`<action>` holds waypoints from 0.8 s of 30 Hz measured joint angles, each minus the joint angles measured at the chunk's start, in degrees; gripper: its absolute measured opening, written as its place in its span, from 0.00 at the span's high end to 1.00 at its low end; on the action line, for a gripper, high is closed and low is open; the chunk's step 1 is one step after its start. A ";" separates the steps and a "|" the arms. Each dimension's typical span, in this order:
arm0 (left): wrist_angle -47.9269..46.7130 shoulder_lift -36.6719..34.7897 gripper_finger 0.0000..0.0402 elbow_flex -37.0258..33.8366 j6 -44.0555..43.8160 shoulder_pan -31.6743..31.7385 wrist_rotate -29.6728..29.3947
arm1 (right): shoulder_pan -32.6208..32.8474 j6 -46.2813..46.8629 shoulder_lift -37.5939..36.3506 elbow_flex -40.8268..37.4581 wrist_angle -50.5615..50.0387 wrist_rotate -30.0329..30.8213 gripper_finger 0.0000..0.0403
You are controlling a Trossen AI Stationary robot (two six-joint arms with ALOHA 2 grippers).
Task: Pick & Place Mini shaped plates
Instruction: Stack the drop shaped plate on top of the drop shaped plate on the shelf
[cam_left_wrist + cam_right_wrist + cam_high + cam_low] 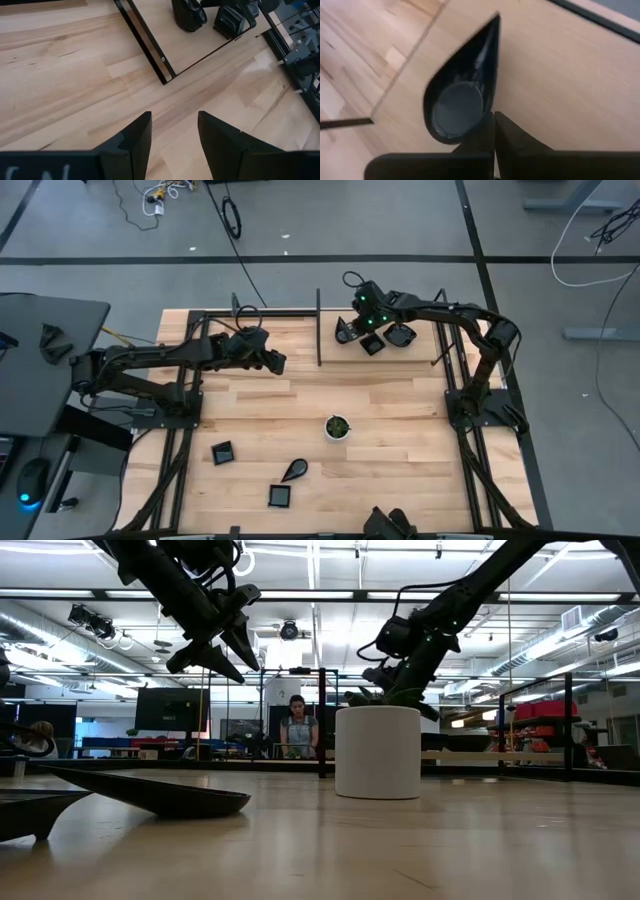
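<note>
A glossy black teardrop plate [460,100] sits in my right gripper [493,117], which is shut on it over the pale board at the far side of the table [352,328]. Dark stacks of more black plates [372,345] [401,335] stand beside it on that board. Two square plates [222,452] [279,496] and a teardrop plate [294,470] lie flat on the near part of the table. My left gripper [275,362] [174,135] hangs open above bare wood left of centre, touching nothing. My right gripper pinches the teardrop plate's rim [487,107] at its round end, with the two fingers closed together on it. The plate juts out past the fingertips. In the low view it seems held above the board [385,695].
A small white cup with green inside [337,426] [377,752] stands mid-table. A black upright post [318,330] and a black frame bar [150,50] edge the far board. Open wood lies between the cup and the near plates. A person shows in the room behind [297,725].
</note>
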 joint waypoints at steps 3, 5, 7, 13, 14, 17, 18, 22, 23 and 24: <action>0.00 0.00 0.59 0.00 0.06 0.02 0.00 | 0.28 0.62 0.00 0.00 1.79 -1.18 0.99; -0.02 0.00 0.59 0.00 0.06 0.02 -0.06 | 0.31 1.03 0.00 0.00 2.61 -2.40 0.99; -0.02 0.00 0.59 0.00 0.05 0.02 -0.39 | 0.34 1.02 0.00 0.00 3.24 -2.42 0.99; -0.02 -0.02 0.59 0.00 0.04 0.02 -0.55 | 0.34 1.02 0.85 0.00 5.95 -2.67 0.99; -0.02 -0.02 0.59 0.00 0.04 0.02 -0.61 | 0.34 1.00 1.28 0.00 6.42 -2.91 0.99; -0.02 -0.02 0.59 0.00 0.04 0.02 -0.63 | 0.34 0.12 2.31 0.00 7.75 -3.02 0.99; -0.02 -0.02 0.59 0.00 0.04 0.02 -0.63 | 0.34 -0.47 2.32 0.00 7.79 -2.98 0.99; -0.02 -0.02 0.59 0.00 0.02 0.02 -0.63 | 0.34 -1.37 0.48 0.00 8.85 -2.98 0.99; -0.02 -0.01 0.59 0.00 0.02 0.02 -0.63 | 0.34 -1.38 -0.35 0.00 8.76 -2.95 0.99; -0.02 -0.02 0.59 0.00 -0.03 0.02 -0.63 | 0.34 -1.35 -1.11 0.00 8.09 -2.91 0.99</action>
